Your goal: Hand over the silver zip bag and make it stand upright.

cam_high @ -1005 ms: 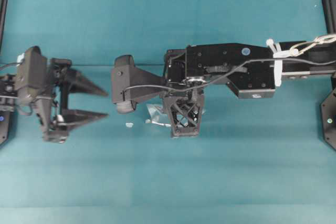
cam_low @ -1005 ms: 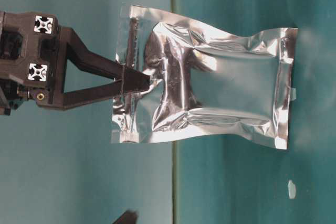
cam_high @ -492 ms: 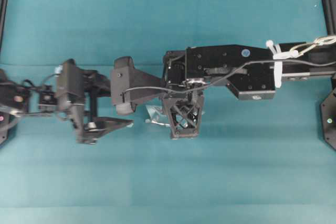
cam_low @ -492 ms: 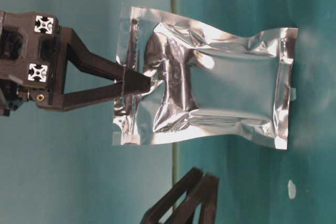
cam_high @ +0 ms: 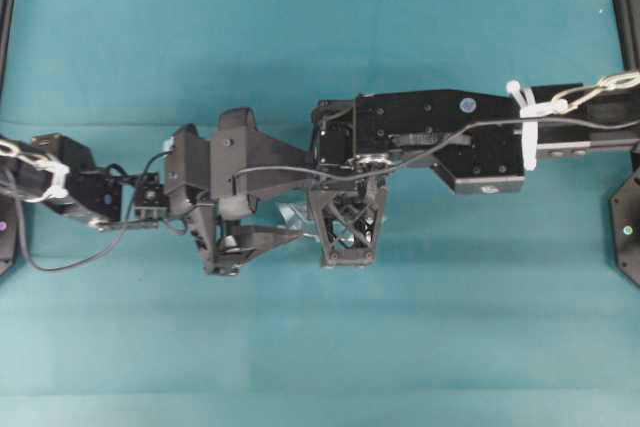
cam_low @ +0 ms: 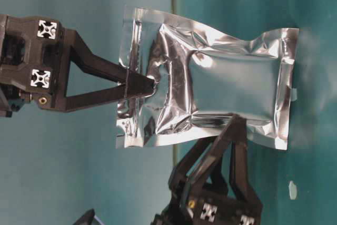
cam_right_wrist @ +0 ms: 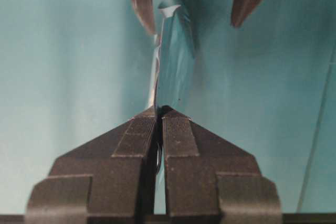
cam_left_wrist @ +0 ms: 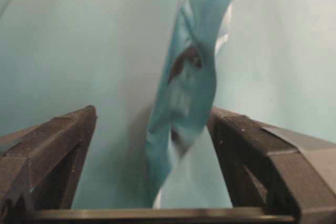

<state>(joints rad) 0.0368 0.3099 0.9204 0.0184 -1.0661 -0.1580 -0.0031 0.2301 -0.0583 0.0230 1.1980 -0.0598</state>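
Midway: right gripper (cam_right_wrist: 158,113) pinches the bag (cam_low: 210,77) aloft; left gripper (cam_left_wrist: 152,145), jaws wide, straddles it. Transfer and standing remain.

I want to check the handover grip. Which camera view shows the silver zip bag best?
The table-level view: it shows the silver zip bag almost whole, face on, pinched by the right tool. The left wrist and right wrist views see it edge-on as a thin strip. In the overhead view the arms hide nearly all of it.
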